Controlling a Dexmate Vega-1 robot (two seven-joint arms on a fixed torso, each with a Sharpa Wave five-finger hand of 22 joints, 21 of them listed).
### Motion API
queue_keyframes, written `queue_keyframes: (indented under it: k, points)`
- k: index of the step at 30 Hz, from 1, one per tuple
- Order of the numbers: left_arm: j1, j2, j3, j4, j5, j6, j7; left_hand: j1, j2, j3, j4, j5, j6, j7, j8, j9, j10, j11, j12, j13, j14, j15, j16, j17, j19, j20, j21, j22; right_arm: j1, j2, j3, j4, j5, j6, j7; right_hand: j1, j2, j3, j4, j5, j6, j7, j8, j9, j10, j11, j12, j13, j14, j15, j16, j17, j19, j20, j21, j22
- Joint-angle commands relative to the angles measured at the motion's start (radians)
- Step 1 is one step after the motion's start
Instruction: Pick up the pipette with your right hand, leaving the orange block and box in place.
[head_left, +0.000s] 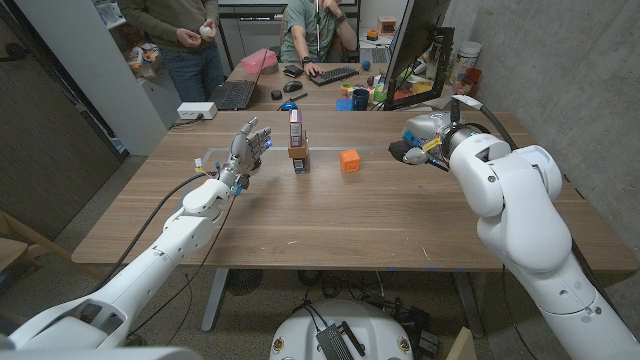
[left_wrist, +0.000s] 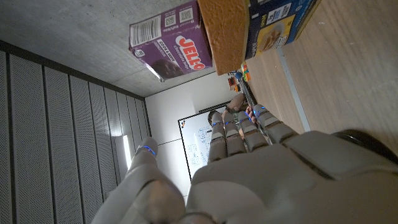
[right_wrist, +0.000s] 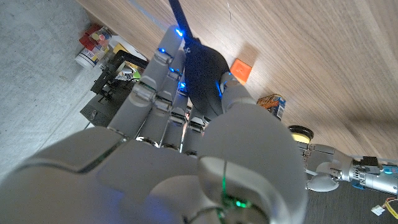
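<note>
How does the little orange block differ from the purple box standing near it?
The purple printed cardboard box is tall and narrow, standing upright; the small orange cube-shaped block is low and squat. The purple box carries printed lettering, while the orange block looks plain. The purple box is perched on a brown box; the orange block rests directly on the wooden table. Both are flat-sided and sit mid-table.

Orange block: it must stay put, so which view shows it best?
The head view: the orange block sits whole on the table, apart from the box and the right hand. The right wrist view catches it small, just past the fingers.
</note>
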Motion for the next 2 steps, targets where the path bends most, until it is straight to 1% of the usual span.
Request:
queue_keyframes:
  k: [1, 2]
  points:
    - [0.0, 0.0, -0.001, -0.004, 0.002, 0.005, 0.008, 0.0, 0.007, -0.007, -0.002, 0.007, 0.004, 0.0, 0.005, 0.005, 0.0, 0.001, 0.005, 0.005, 0.001, 0.004, 0.006, 0.006, 0.004, 0.004, -0.001, 0.004, -0.006, 0.013, 0.008, 0.01, 0.003, 0.013, -0.007, -0.008, 0.0, 0.008, -0.001, -0.005, 0.002, 0.005, 0.007, 0.006, 0.0, 0.001, -0.001, 0.006, 0.007, 0.002, 0.0, 0.003, 0.0, -0.002, 0.01, 0.005]
    - [-0.001, -0.001, -0.001, -0.001, -0.001, 0.0, 0.001, 0.0, 0.007, -0.007, -0.002, 0.007, 0.003, 0.001, 0.005, 0.005, 0.0, 0.001, 0.005, 0.005, 0.0, 0.005, 0.006, 0.006, 0.004, 0.004, -0.001, 0.004, -0.006, 0.012, 0.007, 0.011, 0.001, 0.014, -0.007, -0.007, 0.001, 0.009, -0.001, -0.005, 0.001, 0.006, 0.007, 0.006, 0.001, 0.001, -0.001, 0.007, 0.005, 0.0, -0.001, 0.003, 0.0, -0.002, 0.01, 0.005]
